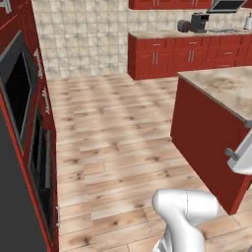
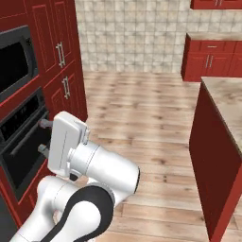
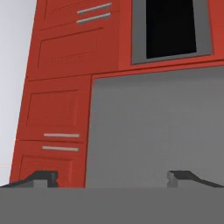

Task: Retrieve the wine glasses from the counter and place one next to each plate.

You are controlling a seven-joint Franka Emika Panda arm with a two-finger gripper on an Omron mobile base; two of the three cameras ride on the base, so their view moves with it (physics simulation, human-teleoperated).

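My gripper [image 2: 43,137] is open with nothing between its fingers and points at the red oven wall on the left. Seen from the hand, the two fingertips [image 3: 43,177] stand wide apart in front of a grey fridge front [image 3: 153,131]. The counter [image 1: 162,34] with its beige stone top and red cabinets runs along the far wall, well away from the arm. The wine glasses and the plates are out of view.
A red island with a marbled top [image 1: 226,88] stands to the right. Built-in ovens [image 1: 19,93] and red cabinets with steel handles [image 2: 61,54] line the left side. A dark coffee machine [image 1: 197,22] sits on the far counter. Wooden floor [image 1: 113,128] lies open between.
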